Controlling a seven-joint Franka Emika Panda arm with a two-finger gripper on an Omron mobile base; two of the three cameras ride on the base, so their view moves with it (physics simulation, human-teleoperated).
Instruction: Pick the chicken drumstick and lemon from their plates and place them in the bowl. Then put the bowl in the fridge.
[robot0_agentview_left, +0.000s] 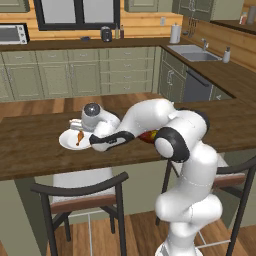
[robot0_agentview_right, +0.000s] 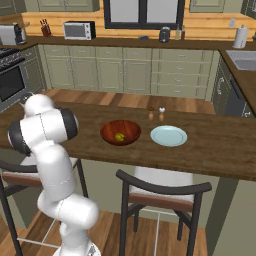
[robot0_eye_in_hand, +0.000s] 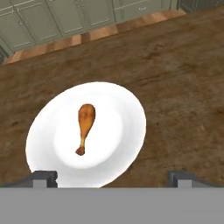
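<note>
One chicken drumstick (robot0_eye_in_hand: 85, 126) lies on one white plate (robot0_eye_in_hand: 122, 144), roughly at the plate's centre, its thick meaty end toward the top of the hand view and its thin bone end toward the bottom. In the left base view the same drumstick (robot0_agentview_left: 80, 137) and white plate (robot0_agentview_left: 67, 142) sit on the wooden counter (robot0_agentview_left: 30, 145), partly covered by the robot's hand.

One lemon (robot0_agentview_right: 119, 136) rests inside one reddish-brown bowl (robot0_agentview_right: 107, 131). Just beside the bowl, on its right in the right base view, stands one pale blue-green plate (robot0_agentview_right: 169, 136), bare. Two small shakers (robot0_agentview_right: 156, 114) stand side by side behind the bowl and this plate. Two chairs (robot0_agentview_right: 160, 197) are drawn up at the near edge of the counter.

The arm (robot0_agentview_left: 185, 160) rises from its base, bends at a dark elbow joint and reaches low across the counter, so that the hand hangs over the white plate and looks down on it. The gripper (robot0_eye_in_hand: 113, 177) is spread as wide as it goes, its two dark fingertips (robot0_eye_in_hand: 43, 177) far apart at the bottom of the hand view, one over the plate's near rim and one over bare wood. Nothing is between them, and neither tip touches the drumstick.
</note>
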